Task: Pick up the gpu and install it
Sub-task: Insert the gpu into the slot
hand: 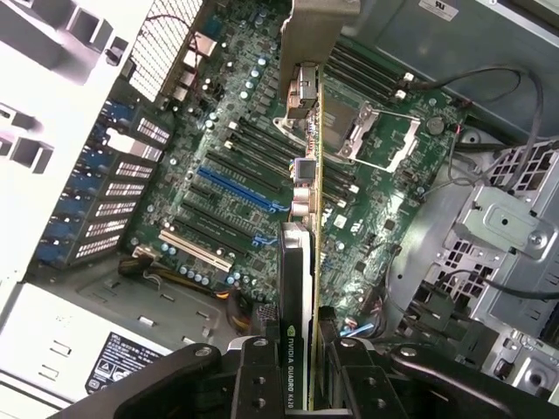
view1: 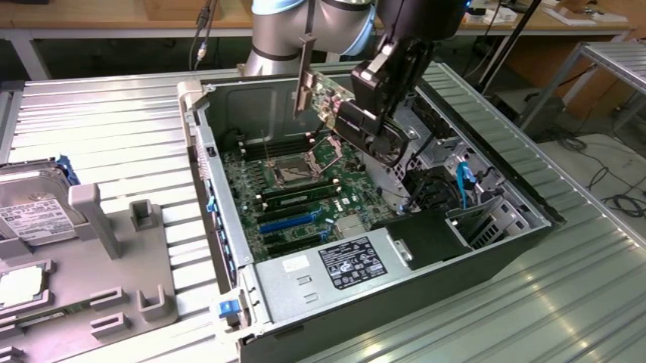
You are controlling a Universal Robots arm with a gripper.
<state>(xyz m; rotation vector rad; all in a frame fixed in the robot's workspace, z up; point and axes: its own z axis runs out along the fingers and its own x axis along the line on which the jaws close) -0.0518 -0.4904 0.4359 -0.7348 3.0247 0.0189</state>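
Note:
The gpu [view1: 325, 94] is a thin green card with a long silver end bracket [view1: 302, 74]. It hangs upright over the open computer case [view1: 207, 174], above the motherboard [view1: 302, 185]. My gripper [view1: 365, 113] is shut on the card's edge away from the bracket. The wrist view looks along the gpu [hand: 307, 201] edge-on, with its black cooler block between my fingers [hand: 259, 375]. The card floats above the CPU socket [hand: 371, 140] and the memory slots. The blue expansion slot [hand: 240, 190] lies off to one side of the card, with nothing in it.
A silver power supply [view1: 338, 265] fills the case's near end, and drive cages with cables [view1: 459, 189] line the exterior view's right side. A hard drive [view1: 30, 215] and a grey parts fixture [view1: 101, 302] sit on the ribbed metal table at the exterior view's left.

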